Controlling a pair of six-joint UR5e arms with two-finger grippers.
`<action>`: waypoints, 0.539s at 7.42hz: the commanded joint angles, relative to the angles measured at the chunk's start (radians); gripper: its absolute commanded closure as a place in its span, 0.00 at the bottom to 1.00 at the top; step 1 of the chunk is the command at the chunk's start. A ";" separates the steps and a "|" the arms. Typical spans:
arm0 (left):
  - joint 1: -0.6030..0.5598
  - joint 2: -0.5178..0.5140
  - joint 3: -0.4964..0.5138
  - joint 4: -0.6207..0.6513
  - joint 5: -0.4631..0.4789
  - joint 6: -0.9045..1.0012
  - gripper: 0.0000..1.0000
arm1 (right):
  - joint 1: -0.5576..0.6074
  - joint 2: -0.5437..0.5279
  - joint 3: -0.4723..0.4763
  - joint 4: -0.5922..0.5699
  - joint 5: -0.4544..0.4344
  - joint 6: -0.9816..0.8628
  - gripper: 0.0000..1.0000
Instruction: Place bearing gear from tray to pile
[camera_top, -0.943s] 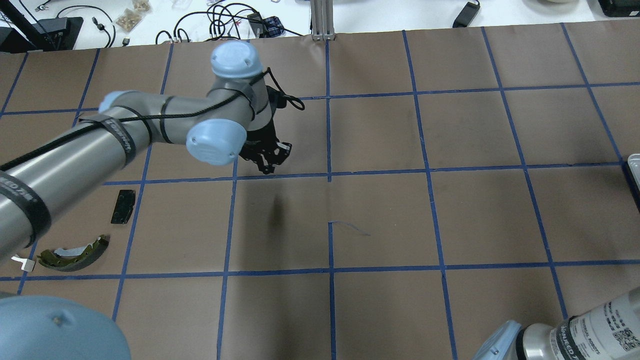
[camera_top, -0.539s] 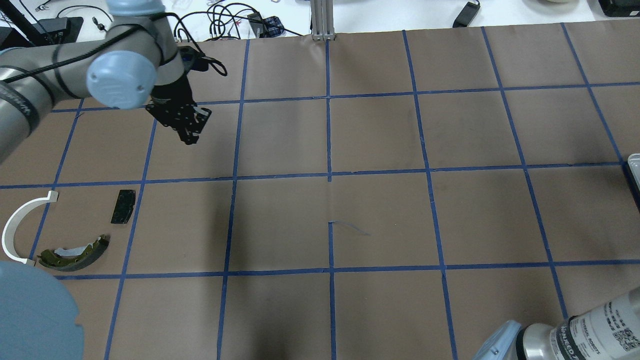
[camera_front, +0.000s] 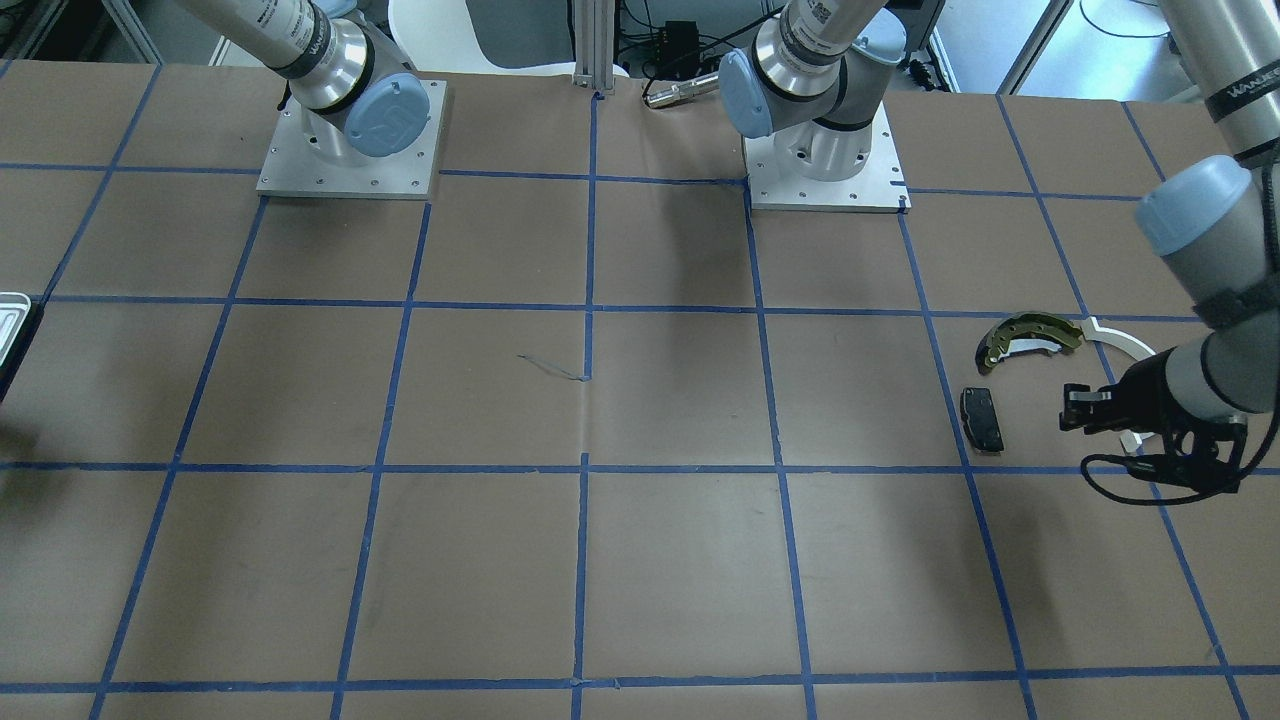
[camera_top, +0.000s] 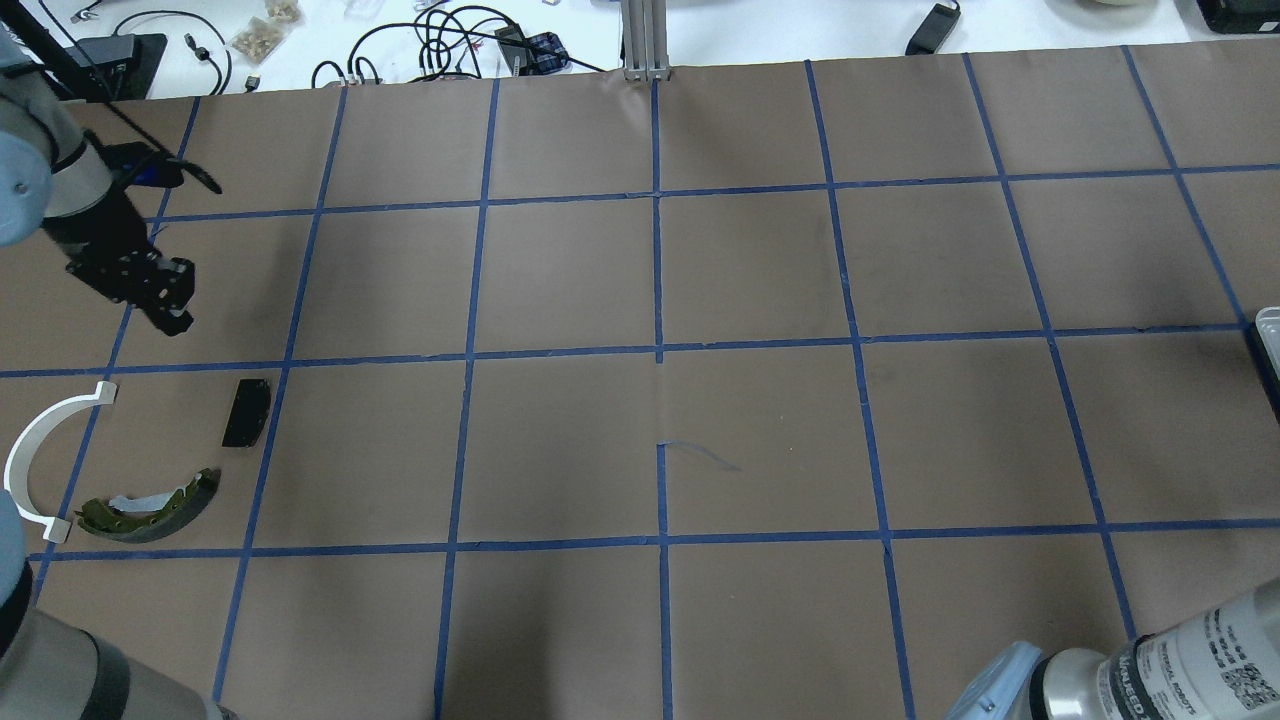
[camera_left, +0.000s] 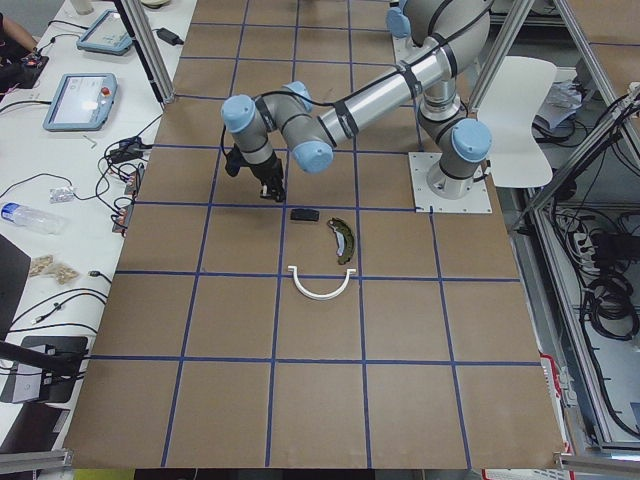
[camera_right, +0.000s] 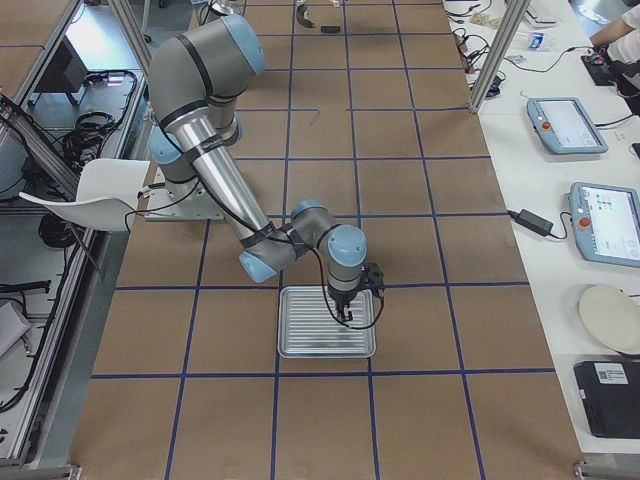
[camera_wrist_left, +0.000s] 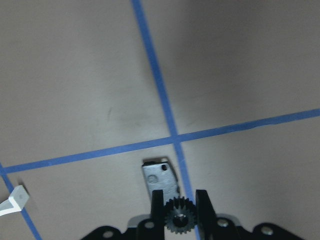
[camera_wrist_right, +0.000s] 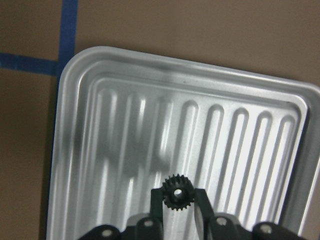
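My left gripper (camera_wrist_left: 178, 200) is shut on a small black bearing gear (camera_wrist_left: 178, 218) and hangs above the table at the far edge of the pile (camera_top: 150, 470). It also shows in the overhead view (camera_top: 165, 300) and the front view (camera_front: 1075, 405). The pile holds a black pad (camera_top: 246, 412), an olive brake shoe (camera_top: 150, 508) and a white arc (camera_top: 40, 455). In the left wrist view the pad (camera_wrist_left: 160, 180) lies just ahead of the fingertips. My right gripper (camera_wrist_right: 177, 197) is shut on a second black gear (camera_wrist_right: 176, 192) just over the ribbed tray (camera_wrist_right: 100, 150).
The table is brown paper with a blue tape grid. The tray's edge shows at the overhead view's right border (camera_top: 1268, 340) and the front view's left border (camera_front: 12, 315). Cables and small items lie on the white bench beyond the far edge (camera_top: 450, 35).
My left arm has swung from near the table's middle far to the left, carrying its gripper to just beyond the pile. The white arc, earlier hidden by the arm, now shows.
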 joint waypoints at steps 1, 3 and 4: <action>0.079 -0.027 -0.067 0.101 -0.004 0.033 1.00 | 0.136 -0.101 0.005 0.124 -0.002 0.163 0.98; 0.077 -0.031 -0.133 0.153 -0.009 0.035 1.00 | 0.308 -0.197 0.005 0.238 -0.015 0.387 0.98; 0.077 -0.032 -0.158 0.154 -0.007 0.032 1.00 | 0.418 -0.205 0.005 0.257 -0.015 0.524 0.98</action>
